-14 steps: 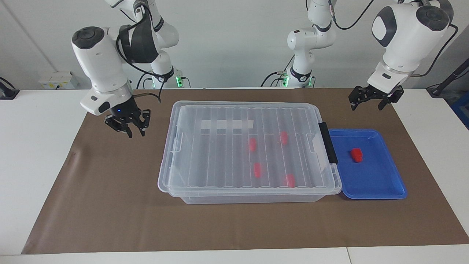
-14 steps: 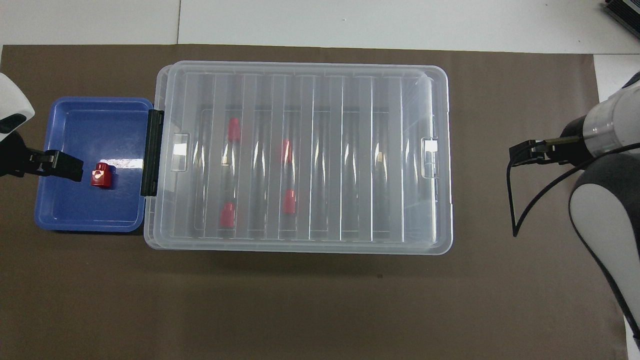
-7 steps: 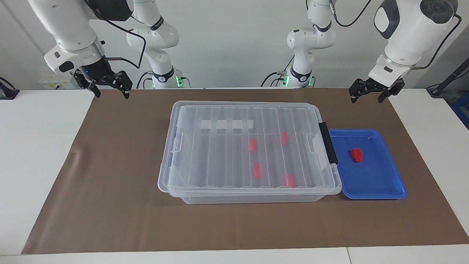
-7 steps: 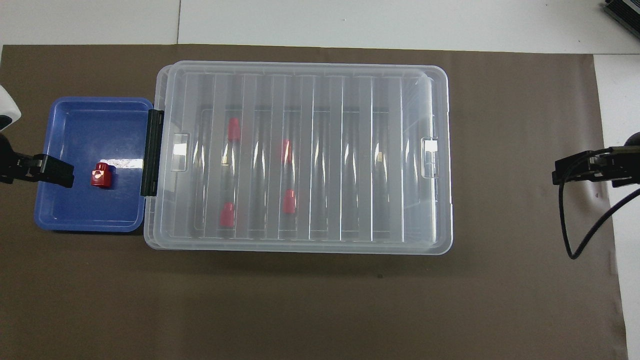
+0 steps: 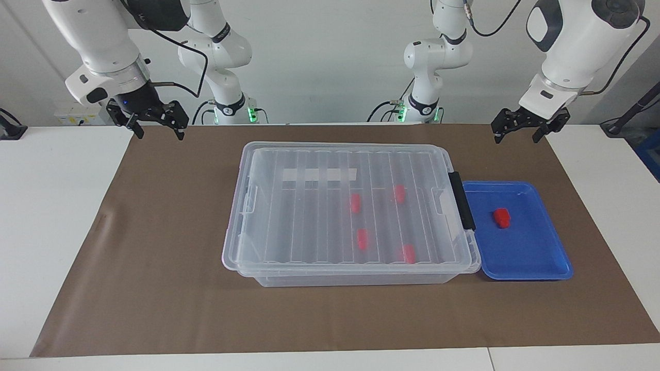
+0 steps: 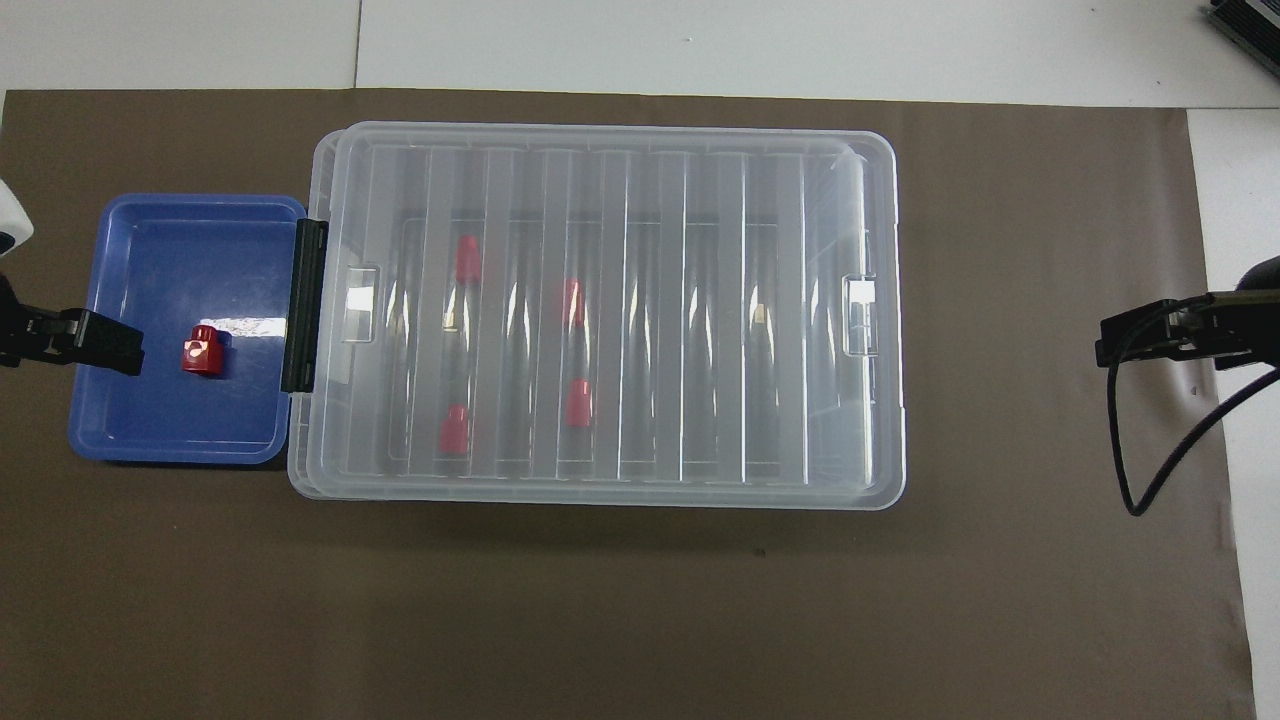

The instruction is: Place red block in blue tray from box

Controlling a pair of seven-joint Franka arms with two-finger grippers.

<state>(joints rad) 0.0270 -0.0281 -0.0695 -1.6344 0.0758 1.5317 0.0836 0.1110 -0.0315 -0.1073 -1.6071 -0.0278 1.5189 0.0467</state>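
Observation:
The clear box [image 5: 309,216] stands mid-table with its ribbed lid on and its black clip handle [image 5: 461,201] against the blue tray [image 5: 521,247]. Several red blocks [image 5: 355,203] lie inside the box under the lid, also showing in the overhead view [image 6: 467,258]. One red block [image 5: 501,217] lies in the blue tray [image 6: 170,420], seen from overhead too [image 6: 201,351]. My left gripper [image 5: 516,135] is open and empty, raised over the mat by the tray's outer end. My right gripper [image 5: 159,131] is open and empty, raised over the mat's edge at the right arm's end.
A brown mat [image 5: 154,268] covers the white table [image 5: 46,216]. A black cable [image 6: 1150,440] hangs from the right gripper. The box's lid [image 6: 700,330] is shut over the box.
The right gripper rose from beside the box and drew back toward its own end of the table. The left gripper lifted slightly. Blocks, box and tray have not moved.

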